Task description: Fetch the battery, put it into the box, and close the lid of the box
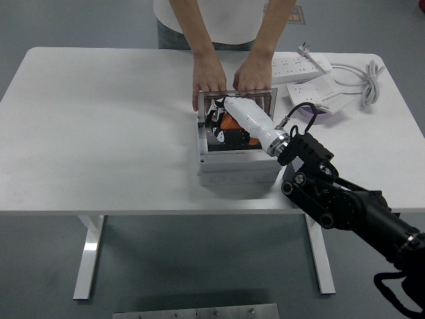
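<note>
A grey-white box (236, 167) stands mid-table with its lid (265, 101) tipped up at the far side. A person's two hands (210, 78) rest on the lid's top edge and hold it up. My right hand (222, 127), white with black fingers, reaches down into the box from the lower right. Its fingers curl around an orange battery (230, 123) that lies low inside the box. The hand hides most of the battery and the box's inside. My left arm does not show.
A white power strip (300, 65) and a white cable (369, 78) lie at the far right. A white block with a purple part (312, 105) sits just right of the box, close to my wrist. The person stands at the far edge.
</note>
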